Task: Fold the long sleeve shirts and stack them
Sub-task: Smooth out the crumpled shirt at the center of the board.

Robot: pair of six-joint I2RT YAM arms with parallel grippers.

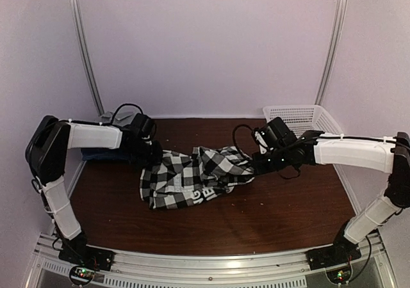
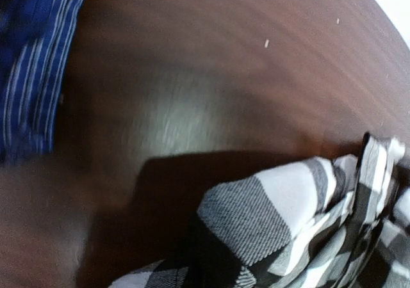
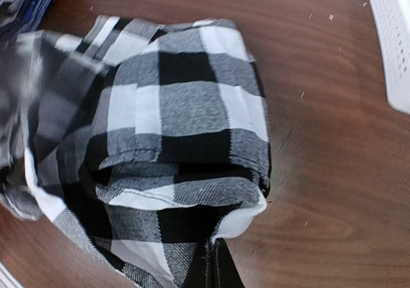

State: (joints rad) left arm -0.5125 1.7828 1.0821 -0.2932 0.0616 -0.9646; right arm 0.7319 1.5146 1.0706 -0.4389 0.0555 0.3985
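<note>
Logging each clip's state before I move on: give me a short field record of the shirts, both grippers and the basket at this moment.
plaid shirt: bunched and unfolded, mid-table
left gripper: shut on the shirt's left end
right gripper: shut on the shirt's right end
blue shirt: at the left side under the left arm, bare wood between it and the plaid one
basket: white mesh, back right corner
table: dark brown wood
stack: started at the back left, grey clothing on the blue shirt
</note>
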